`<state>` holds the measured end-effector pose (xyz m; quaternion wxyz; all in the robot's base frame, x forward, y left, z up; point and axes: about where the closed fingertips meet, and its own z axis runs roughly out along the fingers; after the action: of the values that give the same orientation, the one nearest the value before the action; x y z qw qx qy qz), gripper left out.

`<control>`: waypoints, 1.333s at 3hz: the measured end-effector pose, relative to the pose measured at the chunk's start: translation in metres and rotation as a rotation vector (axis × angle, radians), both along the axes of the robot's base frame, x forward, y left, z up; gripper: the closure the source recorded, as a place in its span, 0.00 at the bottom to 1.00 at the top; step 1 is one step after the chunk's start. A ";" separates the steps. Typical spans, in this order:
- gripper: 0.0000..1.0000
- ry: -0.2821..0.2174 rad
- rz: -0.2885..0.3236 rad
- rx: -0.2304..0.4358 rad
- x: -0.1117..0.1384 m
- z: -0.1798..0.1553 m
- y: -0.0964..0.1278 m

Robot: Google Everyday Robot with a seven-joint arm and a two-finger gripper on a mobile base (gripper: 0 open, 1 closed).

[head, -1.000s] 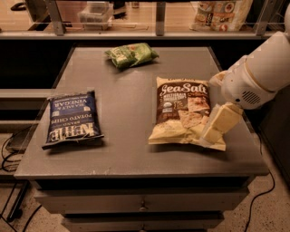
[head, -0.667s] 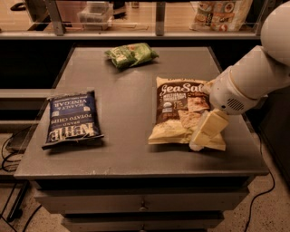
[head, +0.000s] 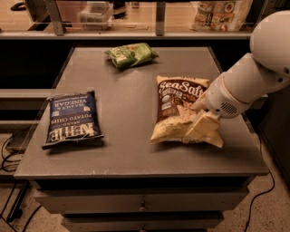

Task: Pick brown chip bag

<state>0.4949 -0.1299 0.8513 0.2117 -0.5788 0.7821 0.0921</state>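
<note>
The brown chip bag lies flat on the right half of the grey table. It is dark brown at the top with white "Sea Salt" lettering and pale yellow at the bottom. My gripper hangs from the white arm that comes in from the upper right. It is down over the bag's lower right part and hides that corner. It touches the bag.
A dark blue Kettle chip bag lies at the table's left front. A small green bag lies at the back middle. Behind the table a shelf holds a clear box and packaged goods. Drawers sit below the tabletop.
The arm and gripper have moved left, from the bag's right edge to over its lower right part. The brown bag has shifted slightly; the other bags have not moved.
</note>
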 end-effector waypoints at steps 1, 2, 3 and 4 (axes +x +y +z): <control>0.73 -0.048 -0.013 -0.010 0.004 0.020 -0.006; 0.96 -0.108 -0.015 -0.010 0.007 0.048 -0.008; 1.00 -0.201 0.008 -0.020 0.014 0.099 -0.012; 1.00 -0.335 0.032 -0.045 0.022 0.167 -0.015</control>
<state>0.5167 -0.1447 1.0188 0.3244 -0.6030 0.7285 -0.0198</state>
